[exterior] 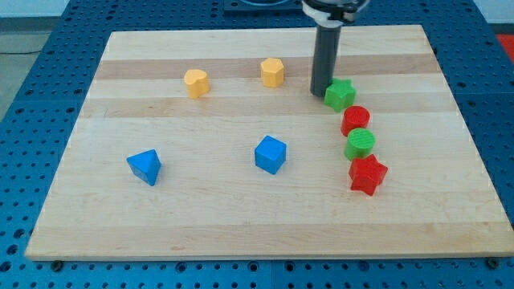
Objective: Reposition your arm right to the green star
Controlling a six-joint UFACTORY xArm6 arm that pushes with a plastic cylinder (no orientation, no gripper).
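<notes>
Farthest left on the wooden board (241,233) lies the blue wedge-like block (145,166), near the front, with the blue cube (271,154) further right at about the same depth. Beyond them, toward the far edge, sit two yellow blocks: a yellow heart-like block (196,82) and, to its right, a yellow hexagonal block (273,71). Next comes my tip (320,93), the lower end of a plain dark rod that has nothing to open or close and grasps nothing; it rests on the board just beside the green star (340,94), on the star's left, touching or very nearly so. The green star heads a curved line running toward the front: a red round block (355,120), a green round block (360,144) and a red star (368,174), each close against the next. The star looks small, rigid and light, likely to slide easily on the smooth wood, so it cannot be taken hold of, only nudged on a flat side. Reaching its right side probably means circling around the far side, clear of it, since any contact would shove it.
</notes>
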